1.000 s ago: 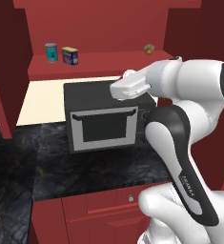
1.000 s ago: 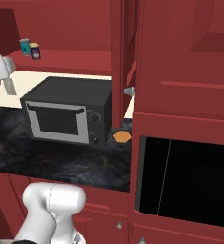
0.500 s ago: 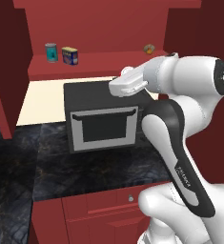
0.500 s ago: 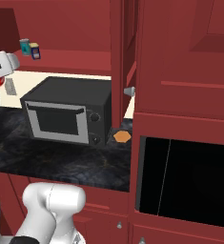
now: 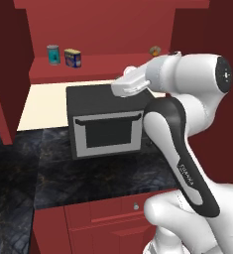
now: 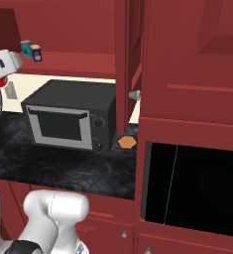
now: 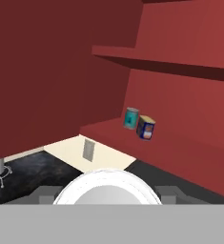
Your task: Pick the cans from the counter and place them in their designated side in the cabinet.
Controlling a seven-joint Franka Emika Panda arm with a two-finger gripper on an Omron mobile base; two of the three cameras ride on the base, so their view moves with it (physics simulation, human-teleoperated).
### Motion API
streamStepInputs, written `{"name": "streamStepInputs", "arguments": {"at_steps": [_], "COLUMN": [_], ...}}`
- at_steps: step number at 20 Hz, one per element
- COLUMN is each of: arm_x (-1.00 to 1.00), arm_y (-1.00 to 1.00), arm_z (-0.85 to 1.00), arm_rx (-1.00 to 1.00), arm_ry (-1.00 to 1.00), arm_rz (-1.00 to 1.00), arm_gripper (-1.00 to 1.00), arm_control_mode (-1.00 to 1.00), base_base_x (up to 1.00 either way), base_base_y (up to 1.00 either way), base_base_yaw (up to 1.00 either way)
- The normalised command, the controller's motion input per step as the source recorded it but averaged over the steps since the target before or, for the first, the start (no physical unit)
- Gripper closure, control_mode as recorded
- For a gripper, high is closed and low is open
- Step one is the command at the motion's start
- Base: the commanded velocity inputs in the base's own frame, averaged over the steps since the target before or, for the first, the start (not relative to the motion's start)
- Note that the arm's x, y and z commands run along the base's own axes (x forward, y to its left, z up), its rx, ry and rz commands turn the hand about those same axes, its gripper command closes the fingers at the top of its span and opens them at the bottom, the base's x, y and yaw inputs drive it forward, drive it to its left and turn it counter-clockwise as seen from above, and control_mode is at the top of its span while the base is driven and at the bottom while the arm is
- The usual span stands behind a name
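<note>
- The arm [image 5: 180, 149] rises from the lower right of the left base view, bends at a high elbow on the right, and reaches its forearm leftward, level, over the top of the microwave [image 5: 105, 124].
- The hand hangs above the microwave's rear edge, below the cabinet [image 5: 98, 30] shelf's front edge, and faces into the cabinet's left end.
- In the hand view the gripper [image 7: 106, 193] has its fingertips [image 7: 46, 194] set partway apart with a round pale top between them. In the right base view a red patch shows just under the white hand at the left edge. It reads as a grip closed on the red can [image 7: 107, 187].
- The can's body is almost wholly hidden. The contact of pads on can is covered in all views, and the hand is cut off by the left edge of the right base view.
- The navy-blue can [image 5: 73, 58] stands upright on the cabinet shelf near its left end, just beside a teal can [image 5: 53, 54].
- A small roundish thing [image 5: 155, 49] at the shelf's right end, partly behind the arm, is too small to make out.
- A tan-orange object [image 6: 127, 142] lies on the counter [image 6: 63, 166] by the microwave's front right corner.
</note>
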Motion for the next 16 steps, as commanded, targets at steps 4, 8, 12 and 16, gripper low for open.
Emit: {"name": "streamStepInputs", "arguments": {"at_steps": [4,8,12,16], "arm_x": [0.1,0.09,0.11,0.14], "arm_y": [0.03,0.0,0.05,0.07], "arm_z": [0.06,0.06,0.02,0.0], "arm_rx": [0.0,0.0,0.0,0.0], "arm_ry": [0.0,0.0,0.0,0.0], "arm_rz": [0.0,0.02,0.02,0.01], "arm_gripper": [1.0,1.0,1.0,1.0], "arm_control_mode": [-1.0,-1.0,-1.0,-1.0], "base_base_x": [0.0,0.0,0.0,0.0], "base_base_y": [0.0,0.0,0.0,0.0], "base_base_yaw": [0.0,0.0,0.0,0.0]}}
